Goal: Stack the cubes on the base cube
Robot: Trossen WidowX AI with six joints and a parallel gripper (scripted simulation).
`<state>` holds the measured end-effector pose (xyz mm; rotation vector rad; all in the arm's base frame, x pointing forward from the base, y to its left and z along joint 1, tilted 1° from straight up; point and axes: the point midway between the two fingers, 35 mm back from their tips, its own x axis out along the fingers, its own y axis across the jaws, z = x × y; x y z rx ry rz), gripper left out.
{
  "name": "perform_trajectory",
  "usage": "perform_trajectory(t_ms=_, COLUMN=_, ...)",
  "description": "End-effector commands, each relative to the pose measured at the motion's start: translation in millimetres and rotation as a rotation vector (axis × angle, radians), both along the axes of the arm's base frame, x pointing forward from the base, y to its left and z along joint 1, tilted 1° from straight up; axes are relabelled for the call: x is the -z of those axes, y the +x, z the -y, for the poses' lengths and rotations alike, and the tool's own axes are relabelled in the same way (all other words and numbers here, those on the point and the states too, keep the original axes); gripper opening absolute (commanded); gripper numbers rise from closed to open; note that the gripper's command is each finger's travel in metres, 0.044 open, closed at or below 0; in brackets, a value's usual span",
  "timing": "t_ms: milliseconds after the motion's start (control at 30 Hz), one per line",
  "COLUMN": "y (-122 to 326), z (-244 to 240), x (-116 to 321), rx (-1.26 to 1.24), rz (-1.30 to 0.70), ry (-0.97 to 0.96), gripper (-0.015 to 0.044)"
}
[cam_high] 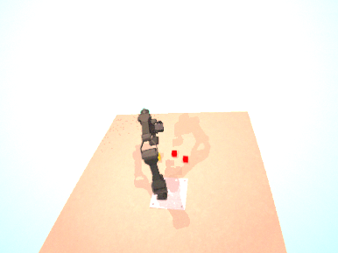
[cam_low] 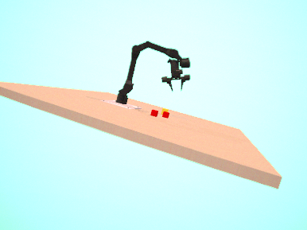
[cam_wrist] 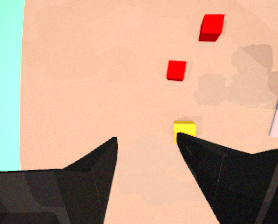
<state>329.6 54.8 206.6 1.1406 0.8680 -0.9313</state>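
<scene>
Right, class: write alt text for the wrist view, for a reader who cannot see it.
The open, empty pincer reaches in from the bottom edge, one fingertip partly covering a yellow cube. Beyond it, two red cubes sit apart on a pale tan tabletop.

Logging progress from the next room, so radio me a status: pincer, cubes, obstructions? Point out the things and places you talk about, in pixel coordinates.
Pincer [cam_low: 176, 90] [cam_wrist: 147, 139] open, empty, above tabletop. Two red cubes and yellow cube [cam_high: 159, 157] [cam_low: 165, 111] [cam_wrist: 185, 127] apart, unstacked. No obstruction seen.
</scene>
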Motion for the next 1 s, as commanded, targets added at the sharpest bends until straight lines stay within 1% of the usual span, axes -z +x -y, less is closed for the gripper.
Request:
perform_trajectory(t_ms=0, y=3, z=24, x=15, rx=0.034, rz=-0.101, ry=0.019, gripper=0.0265)
perform_trajectory(t_ms=400, y=-3, z=102, x=44, rx=0.165, rz=-0.338, ry=0.166, gripper=0.0265)
perform_trajectory(t_ms=600, y=-3, z=103, x=48, rx=0.167, rz=-0.341, ry=0.169, gripper=0.0265)
perform_trajectory(t_ms=867, y=-2, z=105, x=102, rx=0.167, rz=-0.341, ry=0.169, gripper=0.0265)
perform_trajectory(t_ms=967, y=-2, z=105, x=106, rx=0.167, rz=-0.341, ry=0.169, gripper=0.0265)
